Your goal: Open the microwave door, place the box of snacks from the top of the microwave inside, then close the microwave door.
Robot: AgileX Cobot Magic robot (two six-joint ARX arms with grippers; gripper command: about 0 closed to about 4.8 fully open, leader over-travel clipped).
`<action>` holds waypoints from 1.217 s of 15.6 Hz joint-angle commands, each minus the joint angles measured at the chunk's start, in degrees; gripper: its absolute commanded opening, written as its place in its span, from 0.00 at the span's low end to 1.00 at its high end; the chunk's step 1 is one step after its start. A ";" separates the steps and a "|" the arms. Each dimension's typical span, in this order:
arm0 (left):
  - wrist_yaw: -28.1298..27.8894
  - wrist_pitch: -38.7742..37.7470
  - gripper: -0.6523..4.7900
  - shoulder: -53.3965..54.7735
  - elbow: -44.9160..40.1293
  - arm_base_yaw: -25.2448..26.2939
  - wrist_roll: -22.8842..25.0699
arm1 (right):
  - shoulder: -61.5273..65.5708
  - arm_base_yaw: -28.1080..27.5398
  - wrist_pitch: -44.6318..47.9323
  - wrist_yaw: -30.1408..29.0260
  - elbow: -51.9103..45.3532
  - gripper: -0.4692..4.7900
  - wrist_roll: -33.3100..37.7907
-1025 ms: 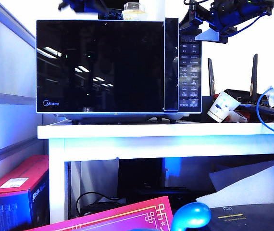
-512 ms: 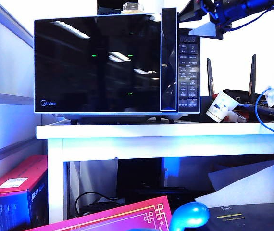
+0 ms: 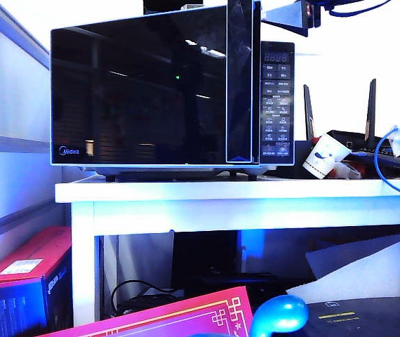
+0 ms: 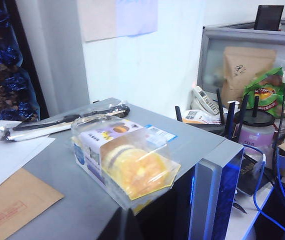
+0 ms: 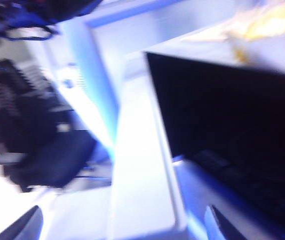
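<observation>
"Midea" is printed low on the door (image 3: 137, 91), at the corner farthest from the right pincer (image 3: 305, 12). The panel (image 3: 277, 105) just under that pincer has a lit display and rows of buttons, but their print is too small to read. The box (image 4: 122, 162) carries a purple and white label with a blue tag, and none of its words can be read.

The right pincer hangs at the upper right corner of the microwave (image 3: 277, 158), beside the top of the handle strip (image 3: 238, 81). In its wrist view, which is blurred, the two dark fingertips (image 5: 222, 227) stand wide apart with only the pale door edge between them. The pincer is released and holds nothing. The door is ajar, its handle side swung out from the panel.

The left pincer is out of the outside view, above the microwave's top. Its jaws are clenched, with nothing between them. The box sits on the grey top ahead of it, clear lid on, with yellow cake inside. Beyond the box lies a wrapped black utensil (image 4: 62, 122), with white paper and a brown envelope (image 4: 17, 202) to one side.

Below the right pincer a white cup (image 3: 324, 156) with blue marks leans on the white table (image 3: 221, 191), next to black antennas (image 3: 370, 112) and a blue cable (image 3: 379, 161).
</observation>
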 commanded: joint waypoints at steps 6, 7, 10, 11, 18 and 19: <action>0.04 -1.86 0.11 -0.22 0.26 -0.04 -0.22 | -0.35 0.02 0.90 -12.72 0.24 0.89 8.92; 0.04 -2.56 0.11 -0.22 0.26 -0.04 -0.17 | -0.35 0.07 0.90 -13.14 0.24 0.89 9.57; 0.09 -5.42 0.11 -0.22 0.26 -0.04 -0.17 | -0.35 0.63 1.07 -15.65 0.24 0.89 11.21; 0.09 -6.71 0.11 -0.22 0.26 -0.04 -0.02 | -0.35 1.14 1.09 -15.72 0.24 0.89 11.89; 1.09 -9.92 0.11 -0.22 0.26 -0.04 0.24 | -0.35 4.61 1.11 -17.77 0.24 0.88 13.42; 1.84 -10.16 0.11 -0.22 0.26 -0.04 0.24 | -0.35 5.49 1.09 -18.18 0.24 0.88 13.81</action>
